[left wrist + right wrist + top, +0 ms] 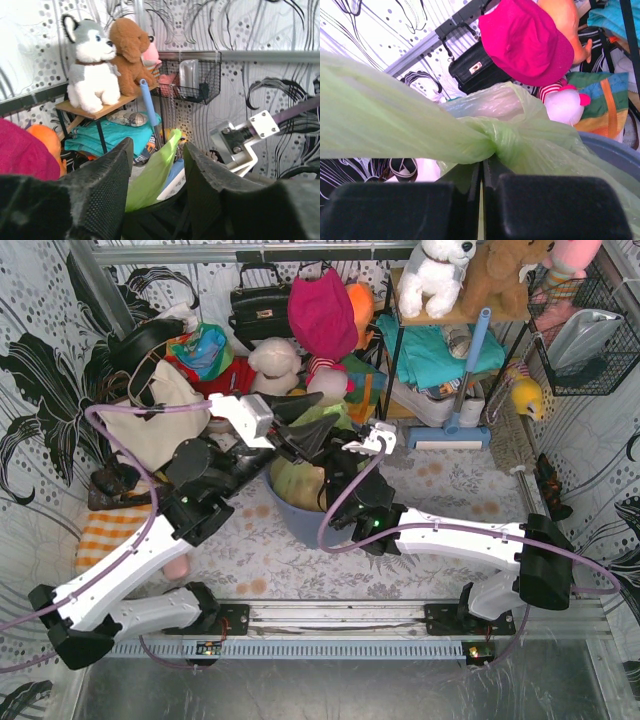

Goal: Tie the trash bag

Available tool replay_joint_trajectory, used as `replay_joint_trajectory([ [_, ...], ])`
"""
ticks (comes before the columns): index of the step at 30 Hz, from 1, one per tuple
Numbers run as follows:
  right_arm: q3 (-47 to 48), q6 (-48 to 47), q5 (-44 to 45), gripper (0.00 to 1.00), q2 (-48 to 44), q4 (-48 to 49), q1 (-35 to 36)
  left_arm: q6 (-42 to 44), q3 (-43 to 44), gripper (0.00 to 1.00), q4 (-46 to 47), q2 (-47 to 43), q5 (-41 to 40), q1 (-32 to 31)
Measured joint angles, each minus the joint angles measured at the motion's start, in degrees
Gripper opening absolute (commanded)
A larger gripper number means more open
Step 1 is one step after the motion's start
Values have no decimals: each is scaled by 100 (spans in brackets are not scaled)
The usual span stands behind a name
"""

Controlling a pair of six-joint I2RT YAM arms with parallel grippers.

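The trash bag (pixel 295 483), thin light-green plastic, sits in a blue-grey round bin (pixel 300 525) at the middle of the table. Its top is twisted into a knot (pixel 495 136). My right gripper (pixel 483 162) is shut right under that knot, with green film caught between its fingers. It reaches in from the right (pixel 338 448). My left gripper (pixel 157 146) stands open just above the bag (pixel 325 427). A loose green strip of the bag (pixel 150 180) rises between its fingers (pixel 107 180), which are not pressing on it.
A cream tote bag (pixel 165 420) and a black handbag (pixel 260 305) lie behind the bin among plush toys and a pink hat (pixel 322 310). A shelf (pixel 440 315) with toys, a blue-handled mop (pixel 470 370) and a wire basket (pixel 585 340) stand at the back right.
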Motion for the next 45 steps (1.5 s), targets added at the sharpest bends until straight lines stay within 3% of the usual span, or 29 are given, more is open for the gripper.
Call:
replay_joint_trajectory([
  [5,-2,-345,-24,0,0,354,-2,-302,114,63,-326,-358,-789,0],
  [12,-9,-424,-120,0,0,389,-13,-901,815,55,-1145,-544,-1969,0],
  [19,-11,-247,-214,0,-50,20,-17,-1563,313,53,-1884,-870,-2328,129],
  [25,-11,20,-304,0,-208,-382,-24,-2059,-153,52,-2238,-826,-1635,546],
  [29,-11,181,-358,0,-229,-603,-24,-2481,-505,55,-2194,-822,-682,1228],
  [37,-9,483,-470,0,-229,-1008,-28,-3154,-894,52,-1467,-608,1237,2094],
  [45,-9,632,-514,0,-232,-1224,-39,-3486,-1014,44,-927,-243,2181,2391],
])
